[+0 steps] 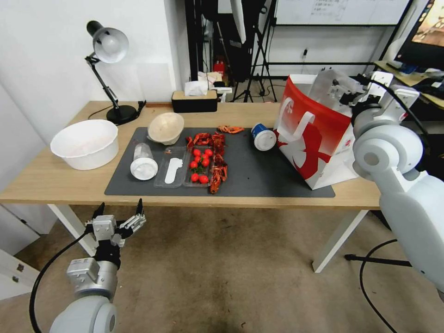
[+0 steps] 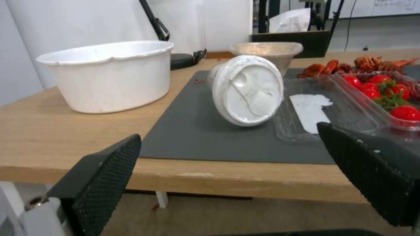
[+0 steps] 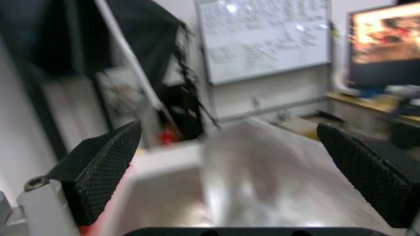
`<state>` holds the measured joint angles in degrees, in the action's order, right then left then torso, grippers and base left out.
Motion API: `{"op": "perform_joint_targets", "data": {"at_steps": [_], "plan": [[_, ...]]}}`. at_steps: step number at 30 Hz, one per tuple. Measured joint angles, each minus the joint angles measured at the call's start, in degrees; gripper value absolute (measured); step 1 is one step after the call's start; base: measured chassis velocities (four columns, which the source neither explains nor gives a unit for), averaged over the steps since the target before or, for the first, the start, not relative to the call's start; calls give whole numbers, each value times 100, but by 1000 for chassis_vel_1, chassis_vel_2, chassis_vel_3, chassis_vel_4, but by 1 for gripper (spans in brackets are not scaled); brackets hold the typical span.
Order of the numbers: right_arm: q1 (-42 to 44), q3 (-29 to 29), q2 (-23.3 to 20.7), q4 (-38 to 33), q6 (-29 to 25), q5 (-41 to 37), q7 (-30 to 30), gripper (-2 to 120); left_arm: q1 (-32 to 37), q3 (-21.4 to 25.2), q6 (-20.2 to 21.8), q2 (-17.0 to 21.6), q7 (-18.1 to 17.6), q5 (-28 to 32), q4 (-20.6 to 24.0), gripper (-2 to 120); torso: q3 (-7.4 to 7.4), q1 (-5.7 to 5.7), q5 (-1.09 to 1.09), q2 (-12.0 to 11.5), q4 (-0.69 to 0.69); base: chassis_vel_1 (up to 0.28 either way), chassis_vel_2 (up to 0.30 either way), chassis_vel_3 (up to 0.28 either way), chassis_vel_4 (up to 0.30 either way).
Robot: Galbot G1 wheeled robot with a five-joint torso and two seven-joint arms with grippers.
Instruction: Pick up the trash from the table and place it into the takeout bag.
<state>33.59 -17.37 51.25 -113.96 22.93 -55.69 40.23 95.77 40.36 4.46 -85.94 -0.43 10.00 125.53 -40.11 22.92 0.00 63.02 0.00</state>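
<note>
My left claw point(image 1: 119, 214) hangs spread wide in front of the front edge of the surface point(image 1: 55, 182), a little above it, in line with the lidded cup point(image 1: 143, 162), which lies on its side on the mat point(image 1: 259, 178) with its white lid facing me. I judge that cup light, thin-walled and slick, likely to roll or buckle, so I would take it across the clear body just behind the lid, gently. The paper cup point(image 1: 263, 137) lies tipped beside the bag point(image 1: 314, 134); the bowl point(image 1: 165, 127) sits tilted just behind the lidded cup. My right claw point(image 1: 358, 85) is up over the bag's mouth; its wrist camera shows the fingers point(image 3: 105, 164) parted and empty above the foil lining, which the head camera cannot confirm. The left wrist camera shows the lid's moulded face point(image 2: 248, 90).
</note>
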Motion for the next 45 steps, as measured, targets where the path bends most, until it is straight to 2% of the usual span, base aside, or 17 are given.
{"op": "perform_joint_targets", "data": {"at_steps": [2, 3, 5, 12, 25, 28, 29, 31, 33, 36, 37, 40, 41, 42, 45], "plan": [[12, -32, -22, -106, -367, -108, -364, 100, -2, 0, 0, 1, 0, 0, 0, 100, 0, 0, -1, 0, 0, 0, 0, 0, 0], [12, -32, -22, -106, -367, -108, -364, 100, -2, 0, 0, 1, 0, 0, 0, 100, 0, 0, -1, 0, 0, 0, 0, 0, 0], [134, -62, -70, -275, -821, -144, -904, 100, -6, 0, 0, 1, 0, 0, 0, 100, 0, 0, 0, 0, 0, 0, 0, 0, 0], [252, -93, -102, -378, -973, -146, -1139, 100, -6, 1, 0, 1, 0, 0, 0, 100, 0, 0, -1, 0, 1, 0, 0, 0, 0], [1239, -233, -267, -1021, -1560, -22, -2314, 100, 3, 19, 0, 20, -2, 7, 9, 100, 1, 0, 0, 1, 0, 0, 0, 0, 0], [2019, -269, -370, -1301, -1985, 541, -2846, 100, 4, 37, 2, 41, -4, 18, 28, 100, 0, 0, 0, 1, -1, 0, 0, 0, 0], [2019, -269, -370, -1301, -1985, 541, -2846, 100, 4, 37, 2, 41, -4, 18, 28, 100, 0, 0, 0, 1, -1, 0, 0, 0, 0], [2774, -254, -411, -1453, -2345, 1220, -3098, 100, 1, 62, 3, 53, -6, 37, 51, 100, 1, 0, 2, 1, -1, 0, 0, 0, 0], [3032, -242, -385, -1505, -2426, 1419, -3127, 100, 4, 69, 2, 55, -8, 41, 74, 100, 1, 0, -1, 1, -1, 0, 0, 0, 0], [4060, -221, -3, -1585, -2871, 2191, -3242, 100, 21, 74, 9, 80, -11, 57, 170, 100, 1, 0, 1, 1, 0, 0, 0, 0, 0], [4060, -221, -3, -1585, -2871, 2191, -3242, 100, 21, 74, 9, 80, -11, 57, 170, 100, 1, 0, 1, 1, 0, 0, 0, 0, 0], [5060, -189, 511, -1504, -3359, 3043, -3276, 100, 43, 45, 15, 114, -10, 59, 177, 100, 1, 0, 0, 1, 0, 0, 0, 0, 0], [5454, -175, 759, -1502, -3463, 3355, -3176, 100, 41, 42, 16, 136, -10, 63, 183, 100, 1, -1, -1, 1, 0, 0, 0, 0, 0], [5454, -175, 759, -1502, -3463, 3355, -3176, 100, 41, 42, 16, 136, -10, 63, 183, 100, 1, -1, -1, 1, 0, 0, 0, 0, 0], [6154, -107, 1198, -1366, -3680, 4032, -2845, 100, 33, 39, 23, 168, -9, 86, 183, 100, 1, -1, 0, 1, -2, 0, 0, 0, 0]]}}
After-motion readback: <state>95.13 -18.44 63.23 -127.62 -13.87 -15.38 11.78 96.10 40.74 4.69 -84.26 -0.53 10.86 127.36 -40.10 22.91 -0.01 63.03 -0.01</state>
